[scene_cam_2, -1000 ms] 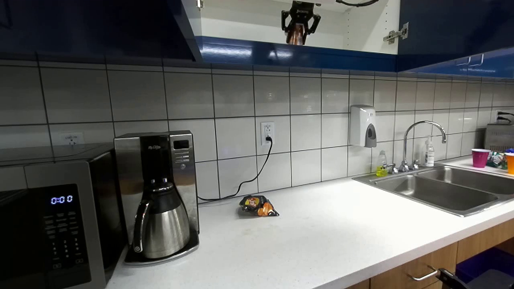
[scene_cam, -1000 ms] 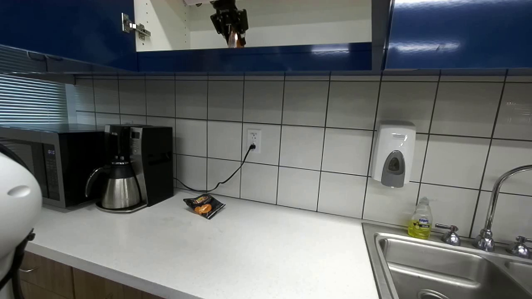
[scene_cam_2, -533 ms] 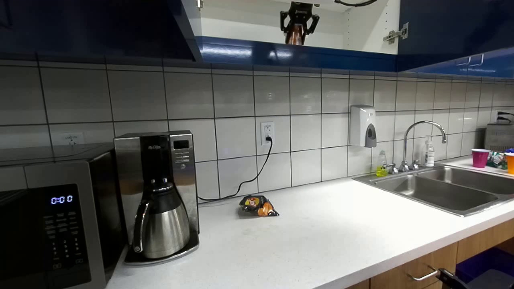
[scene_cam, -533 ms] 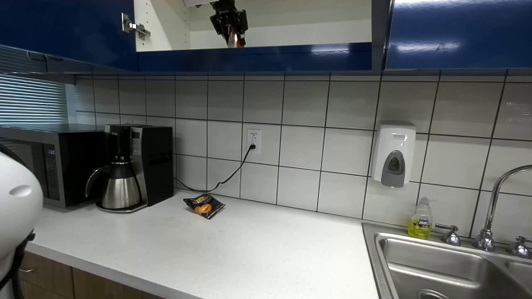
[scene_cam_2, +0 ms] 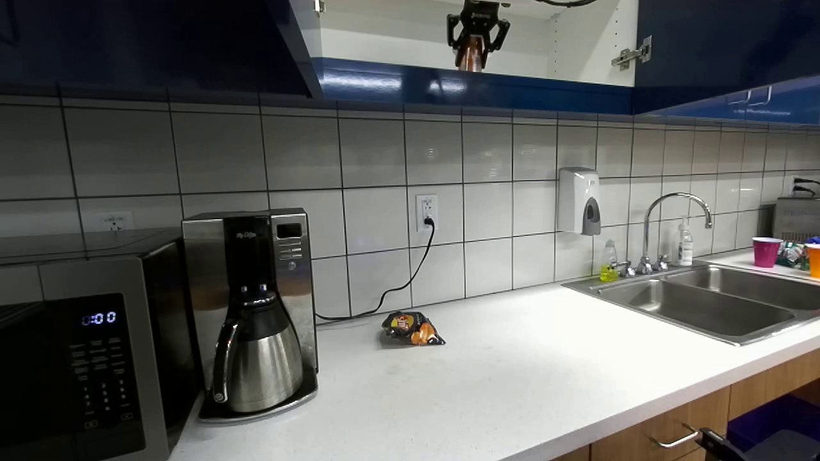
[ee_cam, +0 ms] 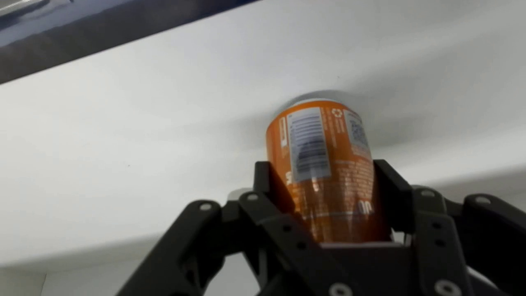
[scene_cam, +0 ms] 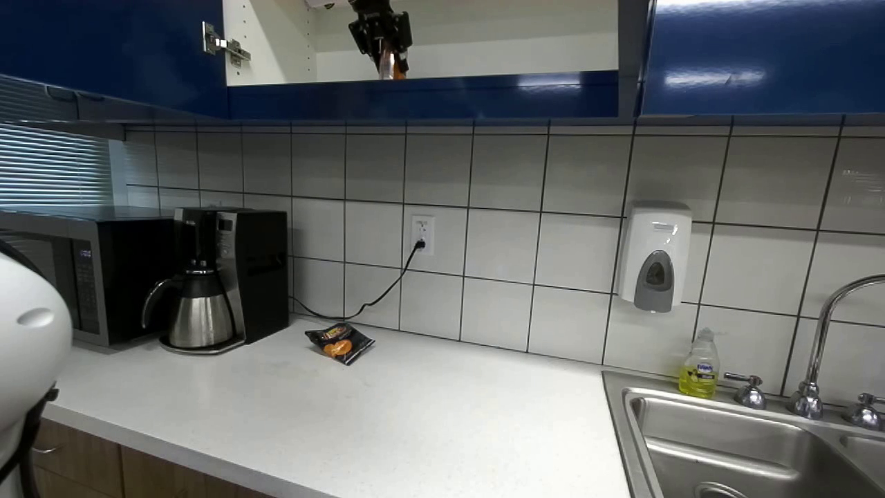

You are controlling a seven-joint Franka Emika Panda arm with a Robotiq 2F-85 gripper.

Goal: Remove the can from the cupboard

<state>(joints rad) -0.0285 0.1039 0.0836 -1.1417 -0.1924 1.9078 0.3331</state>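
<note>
Orange with a barcode facing my wrist camera, the can (ee_cam: 324, 164) sits between the fingers (ee_cam: 262, 176) of my gripper (ee_cam: 322, 176), one pressed to each side: I have it held. It is inside the cupboard (scene_cam: 532, 41), behind the blue front rail (scene_cam_2: 474, 89). That rail hides its base in both exterior views, and from the wrist I see only shadow around it against the white shelf floor (ee_cam: 102, 164), so I can't fairly say whether it touches. In an exterior view, a glossy dark blue door (scene_cam_2: 717, 51) is swung out on its metal hinge (scene_cam_2: 633, 54).

Below, white tiles (scene_cam: 505, 238) back a pale counter (scene_cam: 449, 415). On it lies a dark packet (scene_cam: 339, 344) with orange marks, near the coffee maker (scene_cam: 266, 290), whose steel pot (scene_cam: 202, 319) stands in place. Beside that is the microwave (scene_cam: 135, 277). A black cord (scene_cam: 408, 265) runs from behind the coffee maker up to a wall outlet (scene_cam: 429, 235).

Further along, a soap dispenser (scene_cam: 660, 228) is fixed to the tiles, and a bottle (scene_cam: 698, 377) of yellow liquid stands at the back of the steel sink (scene_cam: 621, 415), near the faucet (scene_cam: 823, 332). Past the sink, in an exterior view, are a pink cup (scene_cam_2: 766, 253) and an orange cup (scene_cam_2: 813, 259).
</note>
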